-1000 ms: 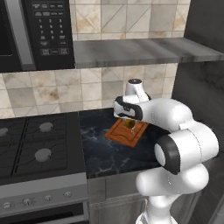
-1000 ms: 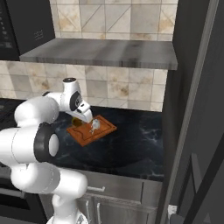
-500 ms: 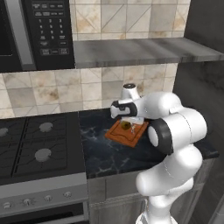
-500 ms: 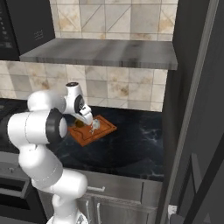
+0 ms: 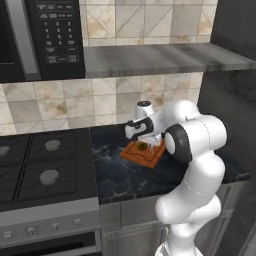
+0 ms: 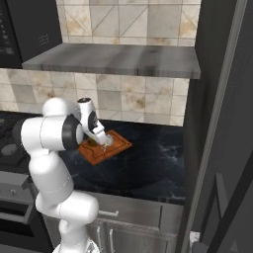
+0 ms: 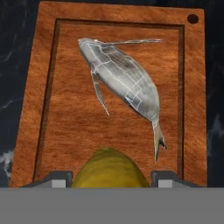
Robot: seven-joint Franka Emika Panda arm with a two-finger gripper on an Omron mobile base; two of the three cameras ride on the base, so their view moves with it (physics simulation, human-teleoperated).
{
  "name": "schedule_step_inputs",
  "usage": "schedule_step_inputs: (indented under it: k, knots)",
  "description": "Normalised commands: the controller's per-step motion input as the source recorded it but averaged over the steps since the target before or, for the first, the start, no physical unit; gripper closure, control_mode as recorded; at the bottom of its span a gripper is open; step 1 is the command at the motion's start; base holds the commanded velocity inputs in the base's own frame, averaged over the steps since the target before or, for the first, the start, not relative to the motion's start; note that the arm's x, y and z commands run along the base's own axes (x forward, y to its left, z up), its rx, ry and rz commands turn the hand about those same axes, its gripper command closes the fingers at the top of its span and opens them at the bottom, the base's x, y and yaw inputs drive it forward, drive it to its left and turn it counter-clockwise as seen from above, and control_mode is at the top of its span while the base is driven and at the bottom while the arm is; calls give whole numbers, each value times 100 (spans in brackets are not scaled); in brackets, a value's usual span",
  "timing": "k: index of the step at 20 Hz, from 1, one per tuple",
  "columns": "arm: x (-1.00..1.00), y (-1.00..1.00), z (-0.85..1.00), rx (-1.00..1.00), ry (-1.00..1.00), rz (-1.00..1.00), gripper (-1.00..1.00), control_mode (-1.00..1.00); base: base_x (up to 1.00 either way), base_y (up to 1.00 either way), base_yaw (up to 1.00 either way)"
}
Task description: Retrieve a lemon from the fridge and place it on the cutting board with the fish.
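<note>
The cutting board [image 7: 109, 94] lies flat on the dark marbled worktop [image 5: 120, 175], set at an angle toward the back edge, between the stove [image 5: 40, 170] on the left and the tall grey fridge [image 6: 222, 123] on the right. In the hand view the board is seen from above, orange-brown with a dark groove running just inside its rim and a small round hole in one corner. The fish [image 7: 120, 81] lies slantwise across the middle of the board, silvery grey, its tail fin pointing toward the gripper and a long thin fin reaching toward the corner with the hole. The lemon [image 7: 109, 168], dull yellow, sits between the two fingers [image 7: 57, 178] at the bottom of the hand view, and the fingers are clamped on its sides, held apart by its width. The lemon is over the near end of the board, just beside the fish's tail; whether it touches the wood cannot be told. In the left base view the gripper [image 5: 143, 145] points down over the board, with the white arm bent sharply above the front part of the worktop, and a small yellowish spot shows beneath the hand. In the right base view the board shows at the left part of the worktop with the hand above it. A grey shelf [image 5: 160, 57] runs along the tiled wall above, and a black microwave [image 5: 40, 35] hangs over the stove.
</note>
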Motion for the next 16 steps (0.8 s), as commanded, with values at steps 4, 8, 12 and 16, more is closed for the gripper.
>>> schedule_step_inputs:
  k: [4,8,12,16]
  knots:
    - [19,-6,-36,-1,0,-4,100,-100,0,0,0]
    - [14,-12,-20,0,0,0,100,-100,0,0,0]
    - [13,-2,-13,0,-1,0,100,-100,0,0,0]
    - [1,0,-4,0,0,0,-100,-100,0,0,0]
